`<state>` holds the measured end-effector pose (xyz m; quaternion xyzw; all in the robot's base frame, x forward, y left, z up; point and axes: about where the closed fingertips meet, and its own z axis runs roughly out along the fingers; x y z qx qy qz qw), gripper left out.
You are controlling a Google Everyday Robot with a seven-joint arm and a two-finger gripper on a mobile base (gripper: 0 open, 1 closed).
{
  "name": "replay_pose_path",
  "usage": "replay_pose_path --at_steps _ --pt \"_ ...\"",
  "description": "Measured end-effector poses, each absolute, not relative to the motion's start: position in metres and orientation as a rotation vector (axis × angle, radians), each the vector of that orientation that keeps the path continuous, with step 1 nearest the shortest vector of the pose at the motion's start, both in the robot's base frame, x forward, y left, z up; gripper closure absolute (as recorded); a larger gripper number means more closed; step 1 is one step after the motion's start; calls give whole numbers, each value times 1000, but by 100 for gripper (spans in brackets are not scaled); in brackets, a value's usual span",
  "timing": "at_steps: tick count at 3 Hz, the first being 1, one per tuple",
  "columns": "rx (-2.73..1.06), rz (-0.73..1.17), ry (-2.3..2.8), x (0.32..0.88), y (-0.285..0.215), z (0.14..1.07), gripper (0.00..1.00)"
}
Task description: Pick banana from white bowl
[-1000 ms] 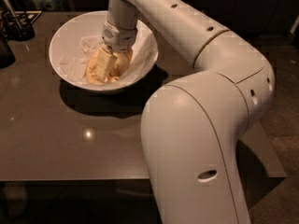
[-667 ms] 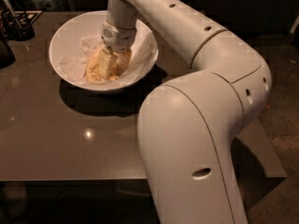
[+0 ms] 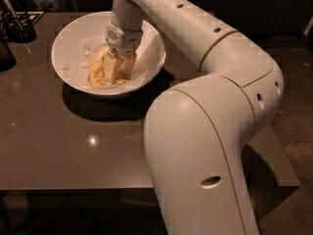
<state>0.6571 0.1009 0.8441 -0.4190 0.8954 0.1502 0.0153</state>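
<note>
On the dark tabletop [image 3: 58,151] stands the white bowl [image 3: 66,43]. The arm [image 3: 205,131] reaches down into it. The gripper [image 3: 117,67] is low inside the bowl, and its fingers [image 3: 111,65] seem to be clamped on the banana [image 3: 98,73], which lies on the paper lining.

No readable text; end effector [image 3: 119,66] inside white bowl [image 3: 64,40]

**Dim room, dark glossy table**

A dark brown glossy table [image 3: 58,155] fills the left side, with a small glint of light [image 3: 91,141] on it at 8 o'clock. Speckled dark floor [image 3: 299,106] shows at 3 o'clock and a dark wall [image 3: 254,4] at 1 o'clock. The gripper [image 3: 119,65] hangs over the table at 11 o'clock.
</note>
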Motion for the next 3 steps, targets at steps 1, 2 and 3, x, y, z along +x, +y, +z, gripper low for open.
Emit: replay_pose_path --at_steps 1,2,3 --pt "-1292 513 2699 657 93 862 100" --pt "-1288 572 2584 647 77 892 100" --pt "-1334 570 2482 635 69 913 100"
